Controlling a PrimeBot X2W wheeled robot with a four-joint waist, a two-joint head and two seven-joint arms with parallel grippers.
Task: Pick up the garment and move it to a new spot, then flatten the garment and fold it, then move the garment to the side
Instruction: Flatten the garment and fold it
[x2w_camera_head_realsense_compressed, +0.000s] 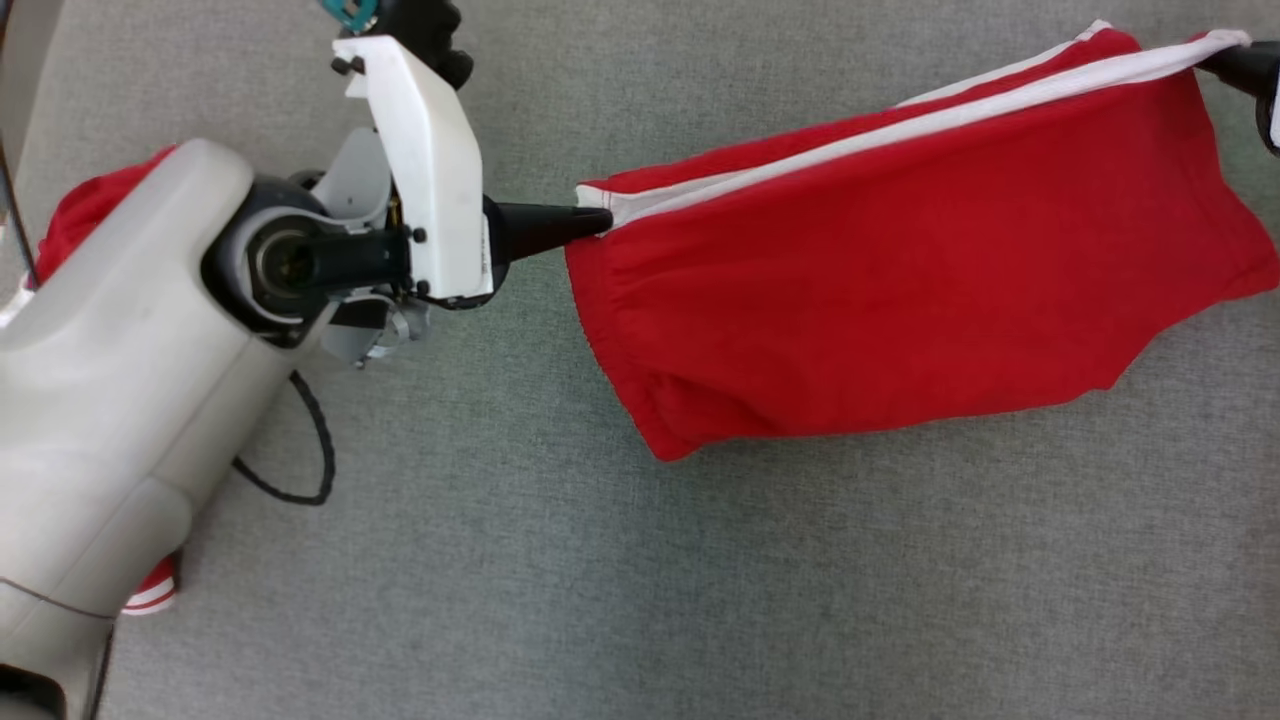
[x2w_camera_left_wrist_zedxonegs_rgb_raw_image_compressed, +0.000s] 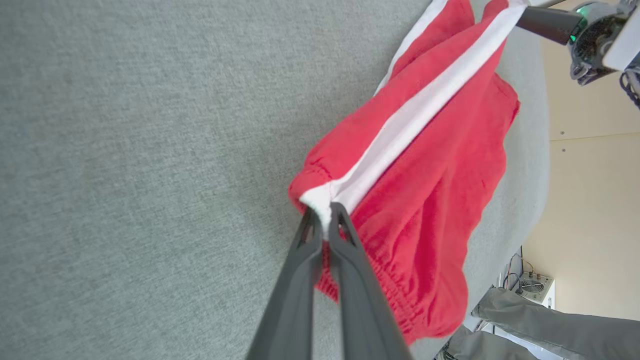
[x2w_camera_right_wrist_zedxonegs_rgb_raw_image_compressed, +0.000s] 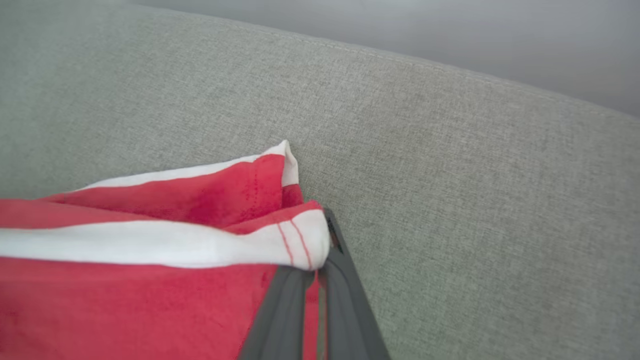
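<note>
Far left, some other red cloth (x2w_camera_head_realsense_compressed: 85, 210) peeks out behind the left arm (x2w_camera_head_realsense_compressed: 120, 400), can't tell if it's one piece or two. Then the left gripper (x2w_camera_head_realsense_compressed: 603, 222), fingers clamped on the waistband corner of the garment (x2w_camera_head_realsense_compressed: 900, 270), a single pair of red shorts, and the right gripper (x2w_camera_head_realsense_compressed: 1228, 55) pinching the far end. Two grips, I'd guess to stretch it out over the grey upholstered surface (x2w_camera_head_realsense_compressed: 600, 580) for flattening.
</note>
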